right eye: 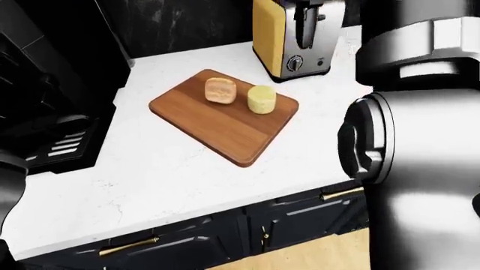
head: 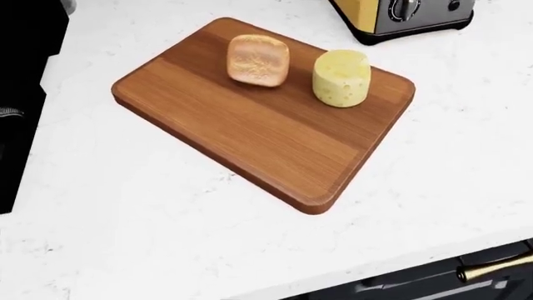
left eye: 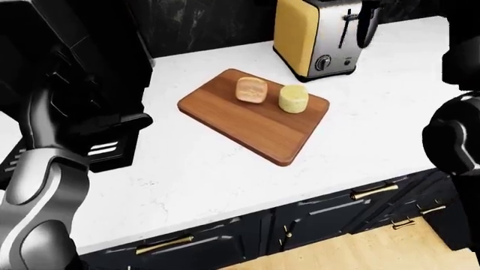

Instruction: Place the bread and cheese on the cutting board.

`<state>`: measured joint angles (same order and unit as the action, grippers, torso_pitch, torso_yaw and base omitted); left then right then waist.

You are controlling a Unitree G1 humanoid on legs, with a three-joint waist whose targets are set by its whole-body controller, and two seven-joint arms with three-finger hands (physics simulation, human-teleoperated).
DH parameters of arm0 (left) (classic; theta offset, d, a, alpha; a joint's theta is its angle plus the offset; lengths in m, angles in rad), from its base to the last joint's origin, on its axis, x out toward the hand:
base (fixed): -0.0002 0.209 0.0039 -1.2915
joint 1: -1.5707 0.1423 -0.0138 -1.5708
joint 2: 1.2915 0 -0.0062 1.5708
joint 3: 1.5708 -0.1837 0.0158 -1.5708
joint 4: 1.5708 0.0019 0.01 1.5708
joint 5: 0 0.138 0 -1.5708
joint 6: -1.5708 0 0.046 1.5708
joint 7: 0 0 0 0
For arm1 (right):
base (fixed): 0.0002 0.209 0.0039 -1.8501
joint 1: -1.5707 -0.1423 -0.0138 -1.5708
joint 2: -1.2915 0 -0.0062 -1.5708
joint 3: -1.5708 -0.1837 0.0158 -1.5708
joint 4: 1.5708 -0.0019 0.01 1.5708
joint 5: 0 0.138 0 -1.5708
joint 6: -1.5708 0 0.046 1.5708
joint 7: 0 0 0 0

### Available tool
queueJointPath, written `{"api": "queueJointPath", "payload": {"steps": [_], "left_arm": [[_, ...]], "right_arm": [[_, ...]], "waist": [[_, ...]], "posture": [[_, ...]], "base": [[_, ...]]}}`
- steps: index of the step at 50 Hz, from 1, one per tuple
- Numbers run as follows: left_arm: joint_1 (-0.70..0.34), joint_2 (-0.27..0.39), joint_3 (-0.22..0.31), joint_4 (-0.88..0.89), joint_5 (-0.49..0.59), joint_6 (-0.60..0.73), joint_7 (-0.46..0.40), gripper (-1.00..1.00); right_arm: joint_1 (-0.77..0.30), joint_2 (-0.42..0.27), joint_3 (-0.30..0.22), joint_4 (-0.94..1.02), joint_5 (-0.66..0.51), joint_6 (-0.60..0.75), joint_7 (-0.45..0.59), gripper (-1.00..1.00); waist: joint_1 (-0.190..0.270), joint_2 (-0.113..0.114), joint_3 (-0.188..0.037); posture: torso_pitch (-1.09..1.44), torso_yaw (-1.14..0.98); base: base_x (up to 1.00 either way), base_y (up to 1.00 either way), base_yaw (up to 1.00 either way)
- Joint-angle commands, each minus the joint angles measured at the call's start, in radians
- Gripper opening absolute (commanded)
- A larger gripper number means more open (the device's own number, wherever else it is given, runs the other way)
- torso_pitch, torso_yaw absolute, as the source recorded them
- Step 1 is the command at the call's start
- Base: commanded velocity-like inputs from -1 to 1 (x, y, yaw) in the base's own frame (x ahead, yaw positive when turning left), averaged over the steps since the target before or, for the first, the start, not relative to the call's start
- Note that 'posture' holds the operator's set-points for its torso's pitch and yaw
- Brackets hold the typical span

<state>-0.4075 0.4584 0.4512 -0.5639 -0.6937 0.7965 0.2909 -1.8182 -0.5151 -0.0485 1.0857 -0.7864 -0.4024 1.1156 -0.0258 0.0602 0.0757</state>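
Note:
A wooden cutting board (head: 250, 134) lies on the white counter. On its upper part rest a toasted bread piece (head: 258, 60) and, to the right of it, a pale yellow cheese cylinder (head: 342, 78), a small gap between them. Neither is touched by a hand. One dark finger of my right hand (left eye: 366, 25) hangs high over the toaster, well above and right of the board, with nothing in it. My right arm (right eye: 405, 140) fills the right of the right-eye view. The grey left arm (left eye: 37, 191) shows at the left; its dark hand is in frame.
A yellow and steel toaster (left eye: 315, 36) stands just past the board's top right. A black appliance (left eye: 97, 129) sits at the counter's left. The counter edge (left eye: 247, 211) runs above dark drawers with brass handles (left eye: 375, 191); wooden floor shows below.

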Motion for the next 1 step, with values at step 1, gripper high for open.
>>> {"api": "queueJointPath", "payload": {"steps": [1], "left_arm": [[-0.023, 0.015, 0.011, -0.016, 0.001, -0.022, -0.001, 1.00]], "right_arm": [[-0.024, -0.027, -0.015, -0.060, 0.025, 0.019, 0.014, 1.00]], "waist": [[-0.003, 0.001, -0.025]], "posture": [[0.00, 0.00]], "base": [[0.00, 0.00, 0.00]]}}
